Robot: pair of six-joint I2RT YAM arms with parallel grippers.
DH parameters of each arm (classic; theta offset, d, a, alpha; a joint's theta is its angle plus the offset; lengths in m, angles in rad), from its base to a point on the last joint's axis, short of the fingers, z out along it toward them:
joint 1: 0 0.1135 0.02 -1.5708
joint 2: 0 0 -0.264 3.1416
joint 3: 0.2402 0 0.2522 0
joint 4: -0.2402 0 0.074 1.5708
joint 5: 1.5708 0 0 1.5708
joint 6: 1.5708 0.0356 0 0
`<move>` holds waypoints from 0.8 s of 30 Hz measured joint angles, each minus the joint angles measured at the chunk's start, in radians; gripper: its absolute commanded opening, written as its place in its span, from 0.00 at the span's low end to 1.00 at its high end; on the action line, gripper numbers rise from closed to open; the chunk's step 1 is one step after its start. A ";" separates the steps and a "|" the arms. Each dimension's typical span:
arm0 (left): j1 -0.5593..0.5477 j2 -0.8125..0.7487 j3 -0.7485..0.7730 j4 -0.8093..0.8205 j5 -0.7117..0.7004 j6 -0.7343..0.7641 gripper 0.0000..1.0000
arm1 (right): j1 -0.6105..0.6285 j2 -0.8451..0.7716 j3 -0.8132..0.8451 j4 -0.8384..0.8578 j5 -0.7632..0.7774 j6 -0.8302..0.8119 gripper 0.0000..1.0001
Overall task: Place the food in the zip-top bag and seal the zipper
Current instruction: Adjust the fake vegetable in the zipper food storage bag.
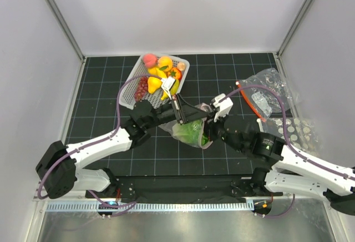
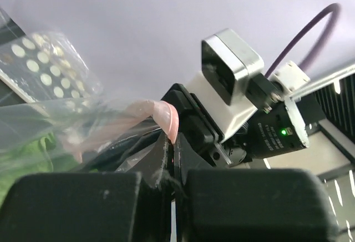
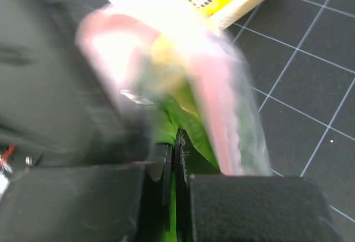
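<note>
The zip-top bag (image 1: pixel 188 132) is clear crinkly plastic and hangs between my two grippers at mid-table, with the green cabbage (image 1: pixel 194 133) inside. Its zipper is a pink strip (image 2: pixel 148 112) along the mouth. My left gripper (image 1: pixel 186 114) is shut on the mouth edge beside that strip (image 2: pixel 173 147). My right gripper (image 1: pixel 212 121) is shut on the cabbage leaf at the bag's open mouth, where the cabbage (image 3: pixel 194 121) and the pink strip (image 3: pixel 215 103) show blurred. Pale dots (image 2: pixel 40 65) show on clear plastic in the left wrist view. Peach (image 1: pixel 150 60), banana (image 1: pixel 167 90), grapes (image 1: pixel 141 88) and orange-red fruit (image 1: pixel 175 74) lie in the basket.
The white mesh basket (image 1: pixel 130 89) stands at the back, left of centre. A clear undotted bag with an orange-red strip (image 1: pixel 259 95) lies at the back right. Dotted clear plastic (image 1: pixel 295 130) lies on the mat beside my right arm. Walls enclose three sides.
</note>
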State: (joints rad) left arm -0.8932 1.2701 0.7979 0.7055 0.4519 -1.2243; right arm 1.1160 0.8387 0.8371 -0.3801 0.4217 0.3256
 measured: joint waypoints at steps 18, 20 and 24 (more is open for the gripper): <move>0.023 0.029 -0.037 0.172 0.018 -0.082 0.00 | -0.179 -0.053 0.099 -0.091 -0.235 -0.018 0.46; 0.030 0.029 -0.028 0.174 0.035 -0.087 0.00 | -0.180 -0.068 0.137 -0.130 -0.235 -0.032 0.46; 0.048 0.040 -0.006 0.174 0.069 -0.104 0.00 | -0.180 -0.107 0.173 -0.185 -0.229 -0.063 0.50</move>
State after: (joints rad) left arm -0.8452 1.3102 0.7914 0.8791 0.5209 -1.3281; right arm 0.9356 0.7319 1.0103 -0.5648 0.1925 0.2630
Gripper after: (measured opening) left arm 0.010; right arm 0.481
